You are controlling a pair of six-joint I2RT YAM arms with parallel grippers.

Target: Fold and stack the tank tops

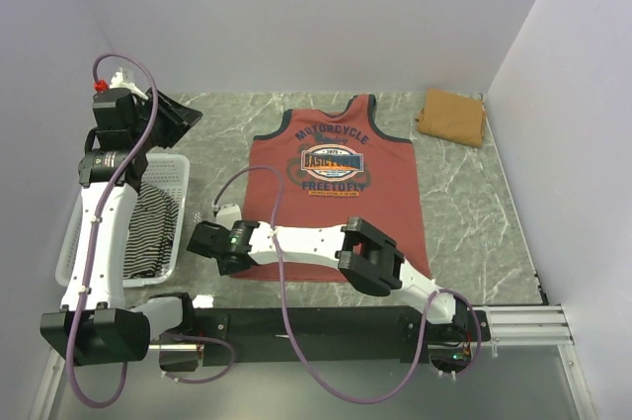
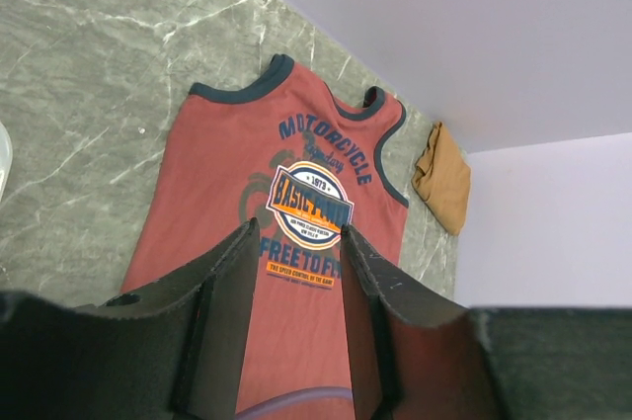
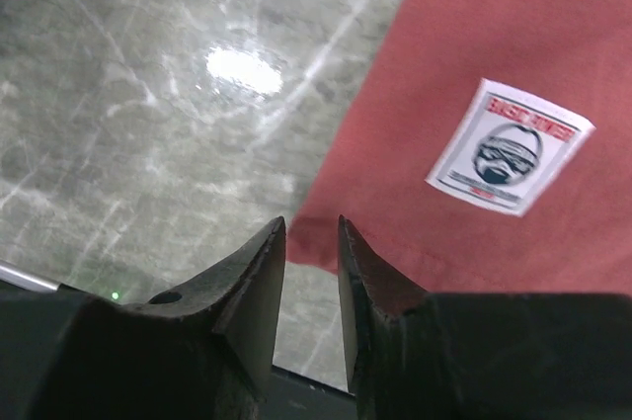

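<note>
The rust-red tank top (image 1: pixel 336 212) lies flat, print up, in the middle of the table. It also shows in the left wrist view (image 2: pixel 217 173) and the right wrist view (image 3: pixel 474 44). The tan-brown top (image 1: pixel 451 116) lies folded at the back right. The striped top (image 1: pixel 153 227) lies crumpled in the white basket (image 1: pixel 71 247). My right gripper (image 1: pixel 209 242) is low at the red top's near-left hem corner. Its jaws (image 3: pixel 311 227) stand a narrow gap apart with the corner right at the tips, nothing clamped. My left gripper (image 1: pixel 176 114) is raised high at the back left, open and empty (image 2: pixel 296 242).
White walls close in the table at the back and both sides. A black rail (image 1: pixel 326 326) runs along the near edge under the arms. The right arm's purple cable (image 1: pixel 281 272) crosses the red top's lower left part. A white label patch (image 3: pixel 509 146) sits near the hem.
</note>
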